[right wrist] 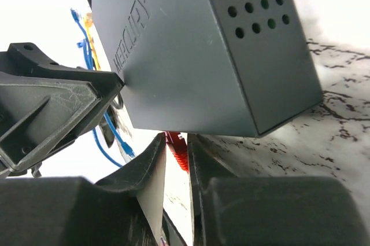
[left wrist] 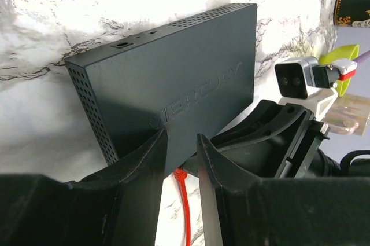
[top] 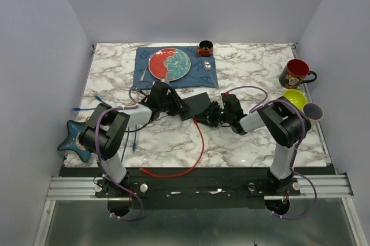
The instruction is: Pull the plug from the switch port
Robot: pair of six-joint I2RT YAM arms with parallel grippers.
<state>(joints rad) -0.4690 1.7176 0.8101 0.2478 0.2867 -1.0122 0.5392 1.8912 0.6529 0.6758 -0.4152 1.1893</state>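
Left gripper (left wrist: 181, 142): jaws drawn close, clamped on the near edge of the switch (left wrist: 173, 66). In the left wrist view both fingers (left wrist: 151, 165) straddle that edge. In the right wrist view one fingertip presses on the face carrying the lettering. The other finger is hidden behind the box.

Switch: flat dark grey box, lying just ahead of both grippers and between them, on the marble table (top: 243, 66). Perforated side walls show in both wrist views. From above it sits askew to the table edges. Whether it rests flat or is tipped up, I cannot tell.

Right gripper (right wrist: 176, 142): jaws nearly together, around the red plug (right wrist: 177, 152) but not yet closed on it. The plug is in the narrow gap between the fingers (right wrist: 151, 165), directly below the switch's lower edge in that view. The socket itself is hidden, so whether the plug is seated cannot be told.

Red cable (top: 203, 142): runs back from the right gripper's tips toward the arm bases, then curves across to the left arm's side and ends near the front edge.

The two grippers face each other across the switch, close together.

Beyond the left gripper, on the far side of the switch: blue placemat (top: 144, 61) with a red and teal plate (top: 170, 63). Behind the left gripper, on its outer side: loose blue cables (top: 95, 100).
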